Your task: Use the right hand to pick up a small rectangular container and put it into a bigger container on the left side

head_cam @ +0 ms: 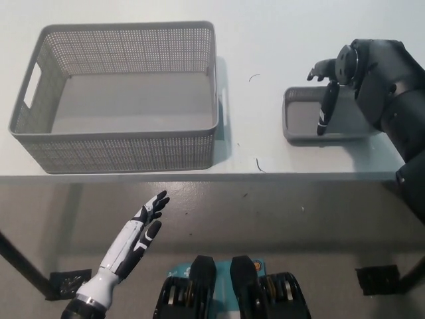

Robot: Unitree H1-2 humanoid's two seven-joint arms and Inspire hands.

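Observation:
The small grey rectangular container [302, 127] sits on the white table [265, 40] at the right, near the front edge. My black right hand [330, 83] is over its far rim. The thumb reaches down inside and the fingers stay outside, so the hand pinches that wall. The container looks slightly tipped. The big grey mesh basket [119, 151] stands at the left with nothing visible in it. My white left hand [143, 226] rests open below the table edge at the lower left.
A strip of bare table separates the basket from the small container, with two thin dark scraps [260, 165] on it. The table's front edge runs just below both containers. Below it is the floor.

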